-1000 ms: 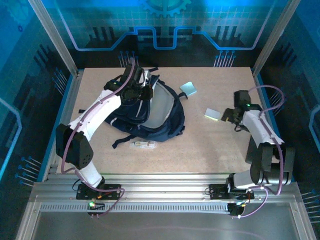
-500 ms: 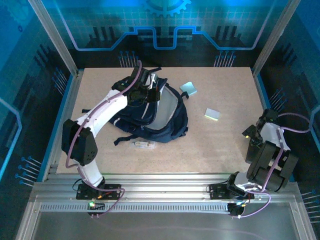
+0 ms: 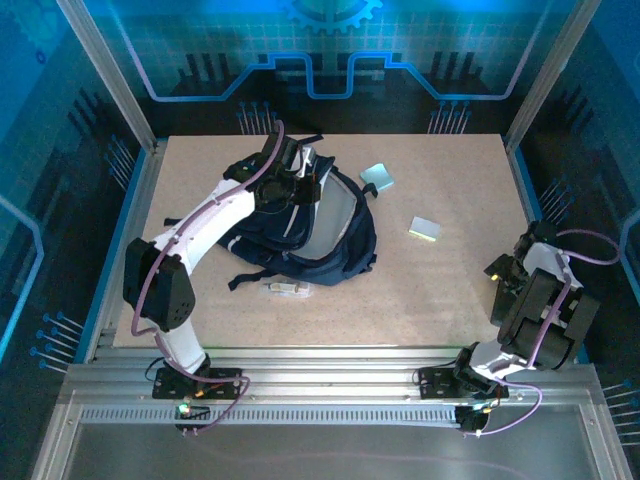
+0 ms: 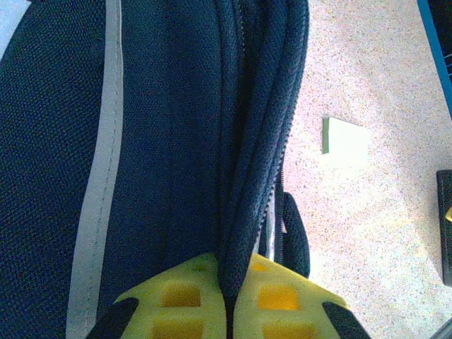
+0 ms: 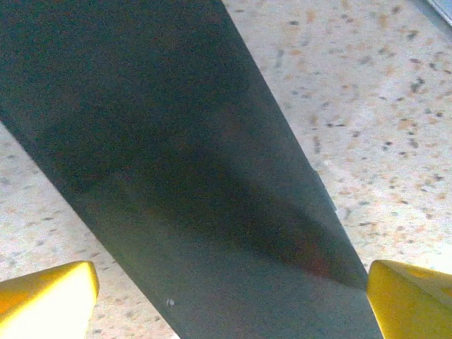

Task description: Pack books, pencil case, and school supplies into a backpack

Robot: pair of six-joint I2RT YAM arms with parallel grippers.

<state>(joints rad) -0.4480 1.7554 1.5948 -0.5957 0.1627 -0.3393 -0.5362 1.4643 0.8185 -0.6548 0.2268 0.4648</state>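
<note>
the left pincer (image 4: pixel 227 305) is squeezed tight on the backpack (image 4: pixel 162 141). its two yellow fingers (image 4: pixel 176 300) are pressed almost together. a thick rolled edge of the dark blue cloth runs down into the thin gap between them. a pale stripe (image 4: pixel 99 176) runs down the bag beside that edge. from above, the left pincer (image 3: pixel 298 182) sits on the far top part of the backpack (image 3: pixel 330 235). the bag lies on the left half of the table (image 3: pixel 450 170), with its black straps (image 3: pixel 245 280) spread out at the near side.

the right pincer (image 5: pixel 229 304) is wide apart and holds nothing. its yellow fingertips (image 5: pixel 46 296) sit at the two bottom corners of the right wrist view. a wide dark band (image 5: pixel 176 141) crosses between them over the speckled table, and i cannot tell what the band is. from above, the right pincer (image 3: pixel 503 270) is tucked in by the right edge of the table, well apart from the bag and the pads.

the pale-blue pad (image 3: pixel 377 177) lies just right of the backpack, at the far side. the yellow-green pad (image 3: pixel 424 229) lies further right and nearer, on bare table. the clear tube (image 3: pixel 287 288) lies just in front of the backpack, near a strap.
</note>
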